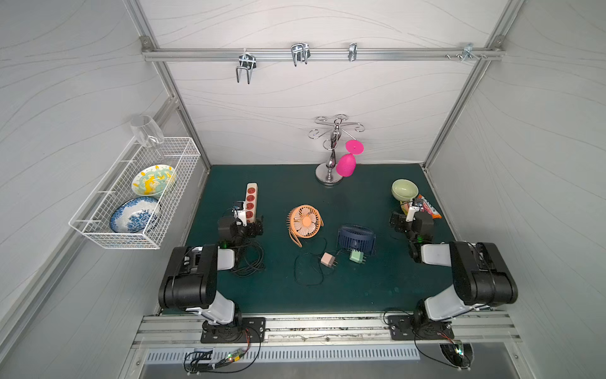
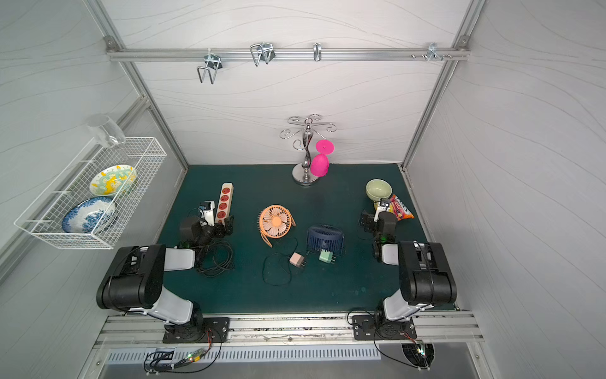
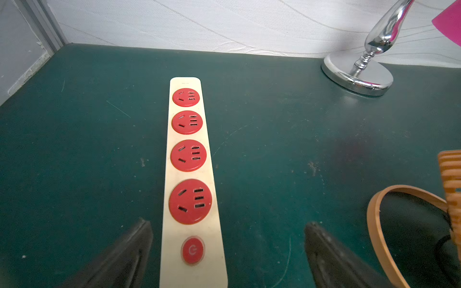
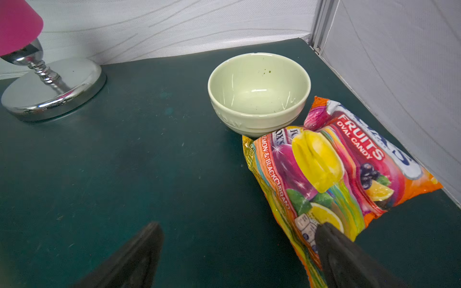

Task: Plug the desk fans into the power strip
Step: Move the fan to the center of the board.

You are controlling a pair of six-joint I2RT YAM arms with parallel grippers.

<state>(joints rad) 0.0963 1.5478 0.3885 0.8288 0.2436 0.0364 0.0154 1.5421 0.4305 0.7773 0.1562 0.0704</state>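
Two claws, fans and, seemingly, plugs.

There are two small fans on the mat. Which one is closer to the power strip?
The orange fan. It sits between the power strip and the dark blue fan, which is farther away.

**Strip**: cream-white bar with four round red sockets in a row, all empty, and a round red switch at the near end. It lies flat on the left of the mat, long axis toward the back wall. A black cord is piled loose at its near end.

**Orange fan**: round cage on a hoop stand, mid-mat, face tilted up.

**Navy fan**: standing just right of the orange fan.

**Pink plug**, **green plug**: both unplugged, lying on the mat in front of the fans.
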